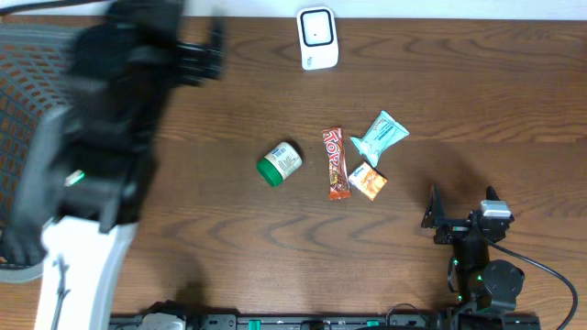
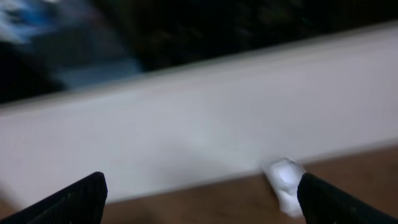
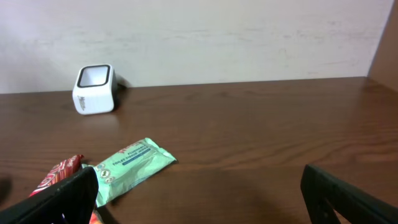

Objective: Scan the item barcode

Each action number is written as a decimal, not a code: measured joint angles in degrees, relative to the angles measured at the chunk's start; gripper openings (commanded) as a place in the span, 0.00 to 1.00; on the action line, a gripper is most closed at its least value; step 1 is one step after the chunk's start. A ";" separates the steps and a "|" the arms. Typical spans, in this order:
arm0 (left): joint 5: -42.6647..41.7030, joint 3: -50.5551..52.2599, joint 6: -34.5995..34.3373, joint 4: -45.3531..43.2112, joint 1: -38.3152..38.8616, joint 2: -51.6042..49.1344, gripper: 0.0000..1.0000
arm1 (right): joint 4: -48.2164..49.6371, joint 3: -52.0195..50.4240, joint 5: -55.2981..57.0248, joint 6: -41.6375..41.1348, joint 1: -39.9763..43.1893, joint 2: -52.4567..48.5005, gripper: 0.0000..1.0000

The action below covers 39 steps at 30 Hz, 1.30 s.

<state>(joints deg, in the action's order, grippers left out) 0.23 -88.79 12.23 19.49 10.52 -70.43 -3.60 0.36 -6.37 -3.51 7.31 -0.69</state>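
Brown table [image 1: 477, 110] has the scanner [image 1: 317, 38] at 12 o'clock and, near centre, the bottle [image 1: 280, 162], candy bar [image 1: 336, 163], teal packet [image 1: 380, 137] and orange packet [image 1: 368, 181]. I see the left gripper [image 2: 203, 186] and right gripper [image 3: 199, 180] with jaws apart, both empty.

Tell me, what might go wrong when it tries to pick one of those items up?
The candy bar, orange packet and teal packet lie close together, so the open right gripper could knock a neighbour. The green-capped bottle lies on its side and might roll if bumped.
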 measured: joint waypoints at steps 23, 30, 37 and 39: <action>0.33 0.02 4.33 13.42 -16.00 11.21 0.98 | 0.02 0.00 0.00 0.00 0.00 0.00 0.99; 0.15 0.02 4.33 13.31 -16.00 18.58 0.98 | 0.02 0.00 0.00 0.00 0.00 0.00 0.99; 0.15 0.02 4.33 14.88 -16.00 26.29 0.98 | 0.02 0.00 0.00 0.00 0.00 0.00 0.99; 0.15 0.02 4.33 15.37 -16.00 28.87 0.98 | 0.02 0.00 0.00 0.00 0.00 0.00 0.99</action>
<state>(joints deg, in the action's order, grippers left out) 0.38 -88.77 16.56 34.85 -5.48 -41.56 -3.57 0.36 -6.37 -3.51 7.31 -0.69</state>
